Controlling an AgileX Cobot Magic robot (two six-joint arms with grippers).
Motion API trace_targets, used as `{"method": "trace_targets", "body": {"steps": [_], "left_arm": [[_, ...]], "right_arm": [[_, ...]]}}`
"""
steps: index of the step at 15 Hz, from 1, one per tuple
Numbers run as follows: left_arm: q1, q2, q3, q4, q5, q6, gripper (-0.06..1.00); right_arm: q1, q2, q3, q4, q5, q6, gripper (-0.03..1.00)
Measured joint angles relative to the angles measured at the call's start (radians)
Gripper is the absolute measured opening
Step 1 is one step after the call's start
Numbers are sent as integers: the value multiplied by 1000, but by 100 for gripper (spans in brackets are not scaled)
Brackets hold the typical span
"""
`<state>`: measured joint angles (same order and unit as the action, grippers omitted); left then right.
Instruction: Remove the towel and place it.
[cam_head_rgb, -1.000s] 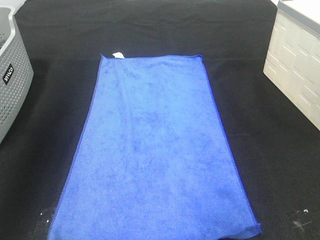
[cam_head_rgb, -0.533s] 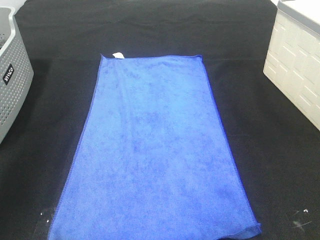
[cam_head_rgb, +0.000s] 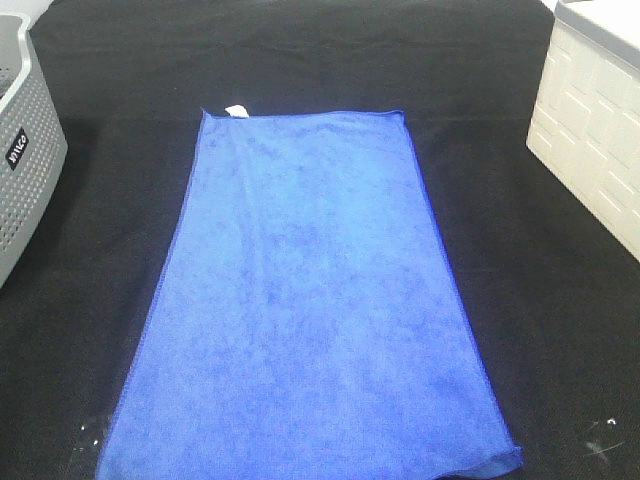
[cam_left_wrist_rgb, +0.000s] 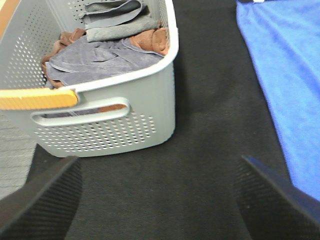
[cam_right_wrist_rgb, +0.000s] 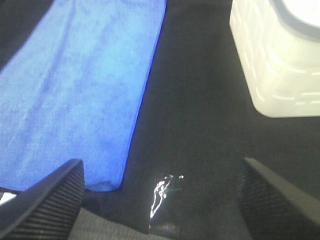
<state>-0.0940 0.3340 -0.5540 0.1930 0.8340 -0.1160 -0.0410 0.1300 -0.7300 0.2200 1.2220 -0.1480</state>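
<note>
The towel (cam_head_rgb: 310, 300) is a large royal-blue cloth lying flat and spread out on the black table covering, with a small white tag (cam_head_rgb: 237, 109) at its far left corner. Neither arm shows in the exterior high view. In the left wrist view my left gripper (cam_left_wrist_rgb: 160, 200) is open over bare black covering, between the grey basket and the towel's edge (cam_left_wrist_rgb: 290, 75), touching nothing. In the right wrist view my right gripper (cam_right_wrist_rgb: 160, 195) is open and empty, above the black covering just beside the towel's near corner (cam_right_wrist_rgb: 75, 100).
A grey perforated laundry basket (cam_head_rgb: 25, 160) stands at the left edge; the left wrist view shows its wall (cam_left_wrist_rgb: 125, 100) and folded grey and brown cloths inside. A white plastic bin (cam_head_rgb: 595, 130) stands at the right (cam_right_wrist_rgb: 280, 65). A white scuff (cam_right_wrist_rgb: 161, 192) marks the covering.
</note>
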Motion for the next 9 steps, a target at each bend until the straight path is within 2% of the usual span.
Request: {"method": "trace_targets", "body": {"steps": [5,9], "left_arm": [[0,-200,55,-48,17,0,78],[0,-257,39,-154,127,148,78]], "right_arm": [[0,-135,114,8,0,19,80],[0,-135,220,10,1,-14,80]]}}
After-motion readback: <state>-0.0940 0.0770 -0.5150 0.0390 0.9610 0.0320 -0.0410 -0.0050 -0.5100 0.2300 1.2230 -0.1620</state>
